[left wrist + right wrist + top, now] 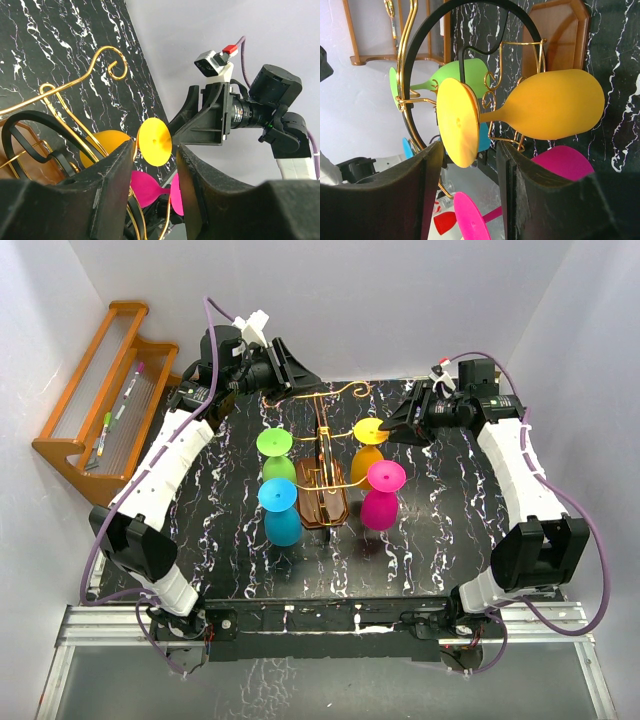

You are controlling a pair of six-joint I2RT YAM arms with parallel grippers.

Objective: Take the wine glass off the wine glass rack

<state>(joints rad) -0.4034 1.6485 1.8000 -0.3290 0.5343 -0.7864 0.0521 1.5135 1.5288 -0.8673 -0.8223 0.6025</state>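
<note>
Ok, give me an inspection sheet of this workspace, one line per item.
Surface: black marbled tabletop.
Job's things: rack mid-table, with green glass, blue glass, yellow glass and pink glass hanging upside down on it.
Clutter: wooden shelf with pens, at the left.
Jaws: left jaws open by the rack's far end; right jaws open at the yellow glass's foot.
Cables: purple cables looping off both arms.
Surroundings: white walls.

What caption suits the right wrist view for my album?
Open right gripper flanks the foot of the yellow wine glass on the wine glass rack.
</note>
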